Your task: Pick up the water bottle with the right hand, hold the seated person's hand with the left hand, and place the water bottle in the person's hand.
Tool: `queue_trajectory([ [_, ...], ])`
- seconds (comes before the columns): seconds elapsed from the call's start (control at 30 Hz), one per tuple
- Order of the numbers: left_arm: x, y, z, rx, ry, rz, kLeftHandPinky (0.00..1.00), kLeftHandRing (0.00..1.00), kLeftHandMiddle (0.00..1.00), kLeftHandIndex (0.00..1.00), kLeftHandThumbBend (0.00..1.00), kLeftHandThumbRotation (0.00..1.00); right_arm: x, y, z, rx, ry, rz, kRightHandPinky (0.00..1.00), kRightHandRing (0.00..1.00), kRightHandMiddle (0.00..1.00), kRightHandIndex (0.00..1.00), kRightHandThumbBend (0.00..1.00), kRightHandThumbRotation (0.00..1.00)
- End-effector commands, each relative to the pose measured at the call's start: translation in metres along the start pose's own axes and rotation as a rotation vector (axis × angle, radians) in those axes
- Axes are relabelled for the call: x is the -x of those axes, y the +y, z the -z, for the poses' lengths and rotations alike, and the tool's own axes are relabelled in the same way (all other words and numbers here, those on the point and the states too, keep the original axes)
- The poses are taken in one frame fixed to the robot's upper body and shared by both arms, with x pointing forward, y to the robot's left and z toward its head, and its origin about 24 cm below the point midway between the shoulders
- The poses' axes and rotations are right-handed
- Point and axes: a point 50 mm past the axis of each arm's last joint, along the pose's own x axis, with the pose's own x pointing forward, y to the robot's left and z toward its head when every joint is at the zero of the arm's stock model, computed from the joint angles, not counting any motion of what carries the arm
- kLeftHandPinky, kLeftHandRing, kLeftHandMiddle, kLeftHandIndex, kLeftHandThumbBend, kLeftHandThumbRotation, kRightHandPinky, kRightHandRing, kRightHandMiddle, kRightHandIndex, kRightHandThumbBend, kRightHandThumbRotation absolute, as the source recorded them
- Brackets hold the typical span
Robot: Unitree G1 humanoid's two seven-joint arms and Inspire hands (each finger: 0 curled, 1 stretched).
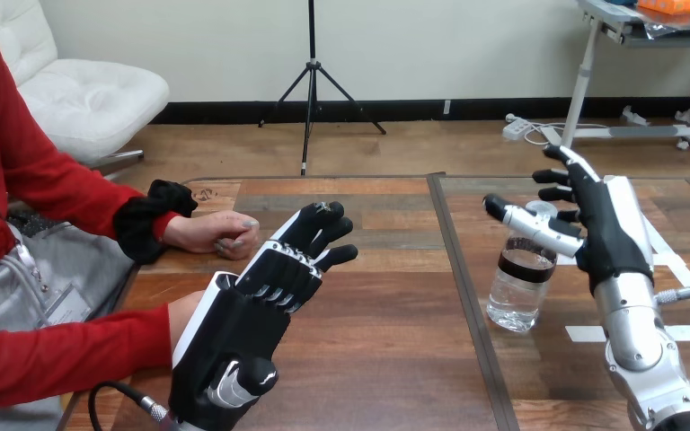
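Note:
A clear water bottle point(519, 283) with a dark label band stands upright on the table right of centre. My right hand point(597, 220) hovers just right of it, open, with the thumb stretched over the bottle's cap and nothing gripped. My left hand point(260, 301) is raised over the table's left part, open, fingers pointing up toward the far side. The person's hand point(216, 233) rests on the table at the left, just beyond my left fingertips and apart from them. A second red-sleeved forearm point(63, 355) reaches in at the lower left, its hand hidden behind my left hand.
The wooden table point(386, 359) has a dark seam running front to back just left of the bottle. White tape strips point(683, 274) lie on its right part.

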Motion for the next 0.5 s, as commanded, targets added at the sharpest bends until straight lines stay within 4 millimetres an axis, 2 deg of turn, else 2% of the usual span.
queue_trajectory([
  [0.0, -0.026, 0.006, -0.007, -0.037, -0.092, 0.024, 0.87, 0.93, 0.94, 0.91, 0.96, 0.72, -0.004, 0.002, -0.009, -0.054, -0.031, 0.019, 0.65, 0.78, 0.80, 0.90, 1.00, 0.49],
  [0.47, -0.025, 0.006, -0.008, -0.039, -0.088, 0.023, 0.86, 0.93, 0.94, 0.91, 0.95, 0.72, 0.001, 0.013, -0.001, -0.039, 0.012, -0.003, 0.69, 0.80, 0.81, 0.90, 1.00, 0.46],
])
